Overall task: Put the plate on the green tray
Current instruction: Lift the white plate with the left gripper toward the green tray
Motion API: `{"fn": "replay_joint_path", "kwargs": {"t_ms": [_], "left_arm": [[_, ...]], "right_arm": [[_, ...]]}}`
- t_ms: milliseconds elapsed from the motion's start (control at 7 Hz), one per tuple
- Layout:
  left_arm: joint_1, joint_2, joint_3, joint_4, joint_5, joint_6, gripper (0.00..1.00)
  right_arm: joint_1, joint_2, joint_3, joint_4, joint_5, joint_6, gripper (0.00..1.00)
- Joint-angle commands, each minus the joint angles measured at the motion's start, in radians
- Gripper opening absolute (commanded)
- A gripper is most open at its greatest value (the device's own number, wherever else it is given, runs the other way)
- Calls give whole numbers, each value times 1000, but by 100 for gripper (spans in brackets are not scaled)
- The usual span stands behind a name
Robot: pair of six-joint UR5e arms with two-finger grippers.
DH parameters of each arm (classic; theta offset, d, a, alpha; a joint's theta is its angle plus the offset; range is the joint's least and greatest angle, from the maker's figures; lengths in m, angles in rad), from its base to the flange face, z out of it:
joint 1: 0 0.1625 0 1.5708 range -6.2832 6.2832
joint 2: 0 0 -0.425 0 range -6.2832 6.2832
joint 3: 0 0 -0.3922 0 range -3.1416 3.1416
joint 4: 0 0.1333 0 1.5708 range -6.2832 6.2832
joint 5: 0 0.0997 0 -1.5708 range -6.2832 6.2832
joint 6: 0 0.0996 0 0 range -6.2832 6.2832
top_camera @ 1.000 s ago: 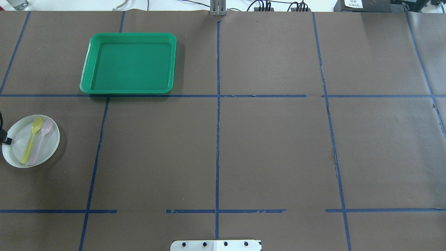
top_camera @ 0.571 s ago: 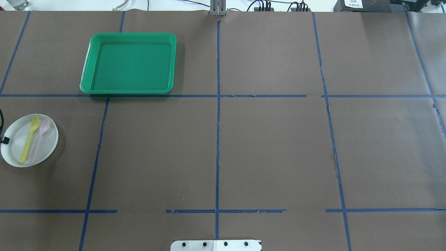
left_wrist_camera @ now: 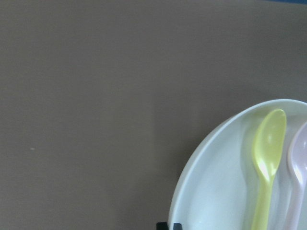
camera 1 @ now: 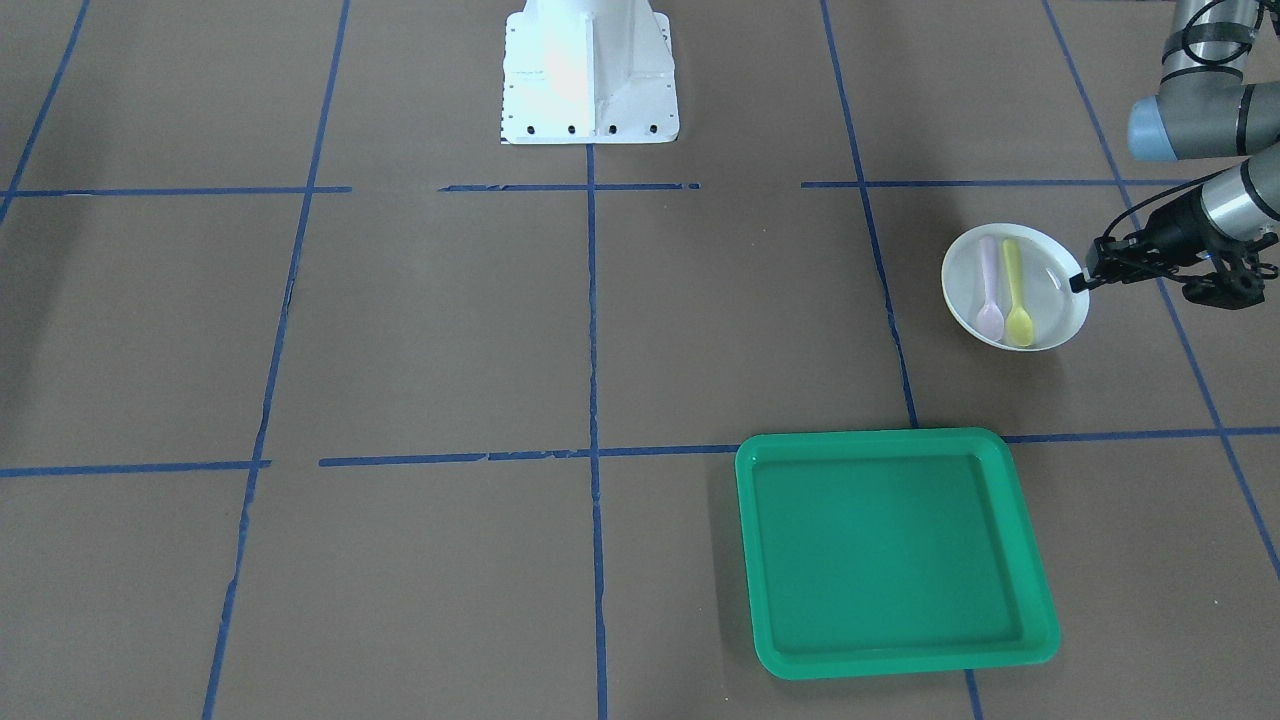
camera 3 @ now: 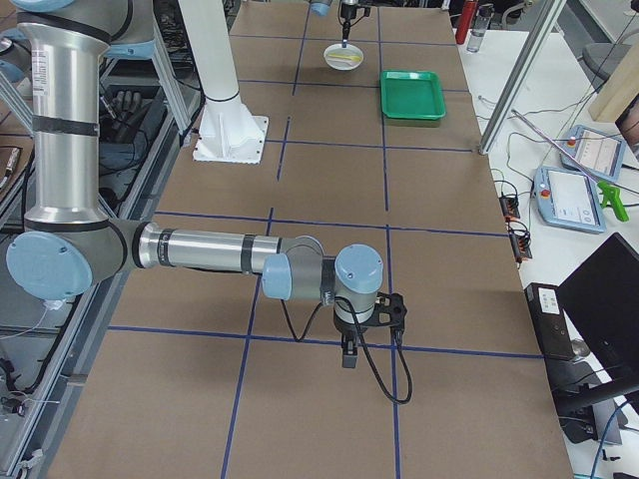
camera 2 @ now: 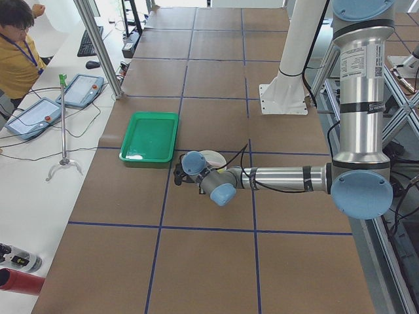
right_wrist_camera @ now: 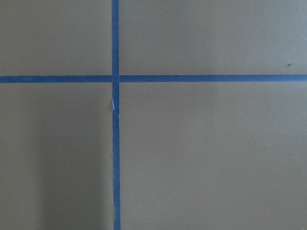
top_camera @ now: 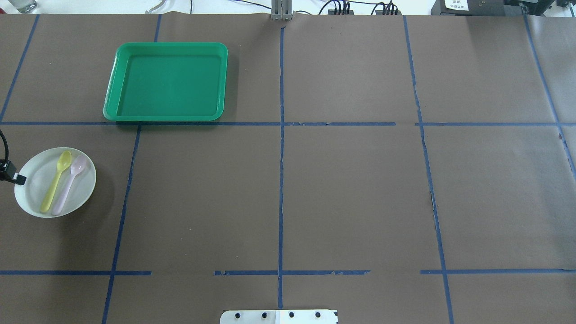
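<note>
A white plate (top_camera: 32,189) with a yellow spoon (top_camera: 56,180) and a pink spoon (top_camera: 69,182) on it is at the table's left edge. My left gripper (top_camera: 18,179) is shut on its left rim; it also shows in the front-facing view (camera 1: 1083,281), at the plate's (camera 1: 1055,300) edge. The left wrist view shows the plate (left_wrist_camera: 216,191) and the yellow spoon (left_wrist_camera: 266,158). The green tray (top_camera: 166,85) lies empty, farther back and to the right of the plate. My right gripper (camera 3: 349,357) shows only in the exterior right view, low over bare table; I cannot tell its state.
The table is brown paper with blue tape lines (top_camera: 281,180). The robot's white base (camera 1: 588,70) stands at the near middle edge. A person (camera 2: 16,55) sits at the side bench with tablets, beyond the tray (camera 2: 149,136).
The plate with both spoons has moved to the right in the left gripper's hold, after a small drift left. The green tray has not moved.
</note>
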Motion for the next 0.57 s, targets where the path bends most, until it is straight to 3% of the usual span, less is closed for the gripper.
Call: {"fn": "replay_joint_path", "kwargs": {"t_ms": [0, 429], "left_arm": [[-14, -142, 11, 1, -30, -170, 0], [-14, -425, 265, 6, -15, -411, 0]], "right_arm": [[0, 0, 0, 0, 0, 0, 100], [0, 0, 0, 0, 0, 0, 100]]}}
